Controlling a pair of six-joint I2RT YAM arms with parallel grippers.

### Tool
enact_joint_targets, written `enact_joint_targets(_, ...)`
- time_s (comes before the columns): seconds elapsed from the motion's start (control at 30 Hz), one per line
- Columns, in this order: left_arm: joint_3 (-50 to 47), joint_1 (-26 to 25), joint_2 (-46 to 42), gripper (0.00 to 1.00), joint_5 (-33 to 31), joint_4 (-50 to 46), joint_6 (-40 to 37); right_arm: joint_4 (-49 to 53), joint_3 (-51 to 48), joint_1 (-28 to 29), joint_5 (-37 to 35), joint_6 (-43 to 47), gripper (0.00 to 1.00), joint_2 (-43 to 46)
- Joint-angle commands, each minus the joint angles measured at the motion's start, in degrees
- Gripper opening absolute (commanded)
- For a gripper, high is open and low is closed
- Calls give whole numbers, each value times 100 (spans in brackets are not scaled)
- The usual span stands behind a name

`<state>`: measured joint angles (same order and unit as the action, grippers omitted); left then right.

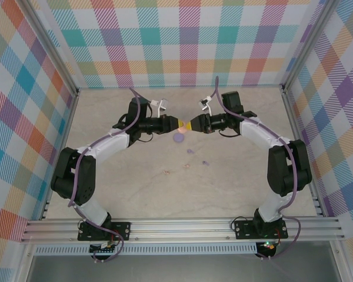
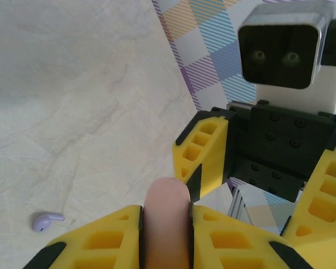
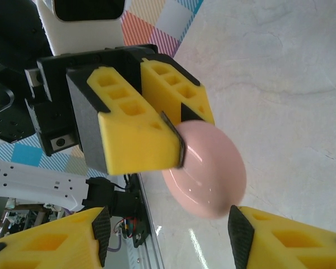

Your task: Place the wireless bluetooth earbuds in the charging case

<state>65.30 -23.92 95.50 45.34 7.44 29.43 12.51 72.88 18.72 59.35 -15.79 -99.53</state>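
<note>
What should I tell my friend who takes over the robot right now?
Left gripper: shut on the pink case, held above the table.
Right gripper: open, facing the pink case, not gripping it.
Purple case: on the table below them.
Earbuds: loose on the table.
Done: pink case is off the table.
Left: put every earbud in.

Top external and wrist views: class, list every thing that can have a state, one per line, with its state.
left gripper: shut on pink case
pink case: gripped, looks closed
right gripper: open
lilac case: lying on table
lilac earbud: loose on table
</note>
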Motion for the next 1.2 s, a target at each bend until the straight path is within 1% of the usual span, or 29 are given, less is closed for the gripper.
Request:
enact_joint_targets(0.0,263,-110,-181,22,218,-4,-111,-50,257,9,279,68,60,-167)
enact_joint_targets(0.27,299,-117,-225,22,204,-52,-120,-63,261,18,464,73,59,-210)
enact_joint_targets(0.5,298,-130,-243,22,183,27,-59,-99,262,28,720,63,50,-227)
enact_joint_targets(0.7,282,-154,-259,22,209,73,-17,-166,290,57,840,45,49,-247)
enact_joint_targets(0.8,249,-165,-269,22,193,90,-5,-273,297,70,888,-44,46,-252)
enact_joint_targets(1.17,134,-213,-287,22,217,379,182,-538,288,88,1026,-192,45,-217)
